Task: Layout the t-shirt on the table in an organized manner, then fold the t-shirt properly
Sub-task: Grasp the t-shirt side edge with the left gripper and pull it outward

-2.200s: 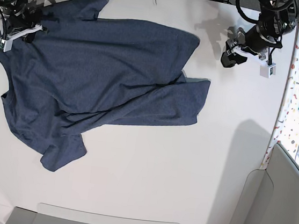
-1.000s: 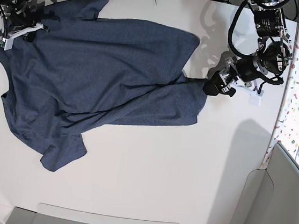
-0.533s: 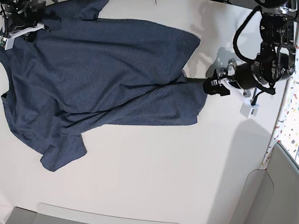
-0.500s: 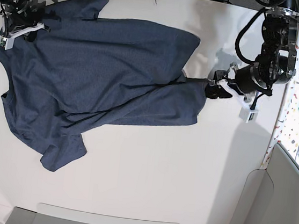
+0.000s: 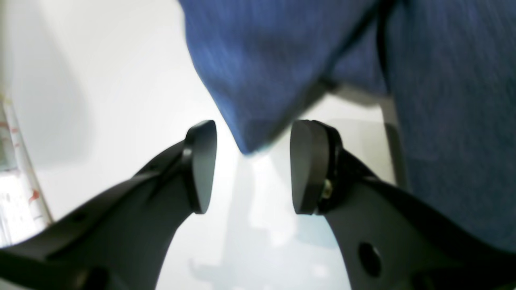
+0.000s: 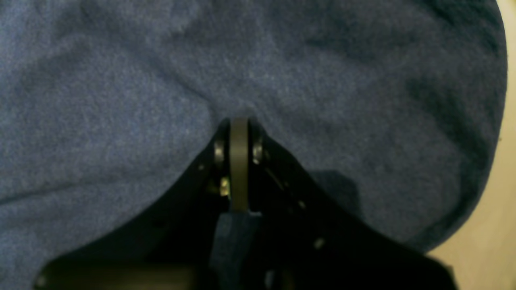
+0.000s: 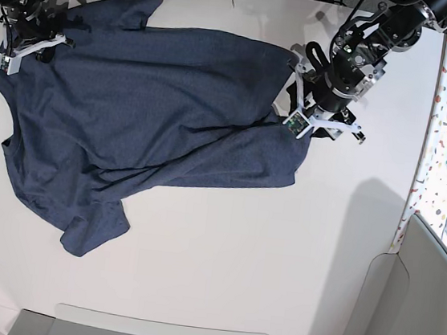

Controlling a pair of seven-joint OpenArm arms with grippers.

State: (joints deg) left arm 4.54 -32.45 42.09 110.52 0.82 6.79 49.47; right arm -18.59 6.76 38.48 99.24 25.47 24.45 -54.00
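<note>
A: Report layout status, nearest region first.

B: The near-right part of the desk [image 7: 220,272] is bare. The t-shirt [image 7: 148,118] lies on the far-left part, spread but rumpled, with one sleeve nearest the front edge and a lower flap doubled over along its right side. In my judgement the layout step is partly done; flattening and all folds remain.

A: Pincer states?

B: The left pincer [image 5: 246,161] stands open at the shirt's right edge. Its jaws straddle a fabric corner, which lies between them without being clamped. The right pincer [image 6: 239,161] is at the far-left corner, with its jaws fully closed; no cloth appears between them, so it seems to hover empty above the t-shirt there.

A: Any brands, labels or lettering?

B: None legible. The upward face of the shirt is plain.
</note>
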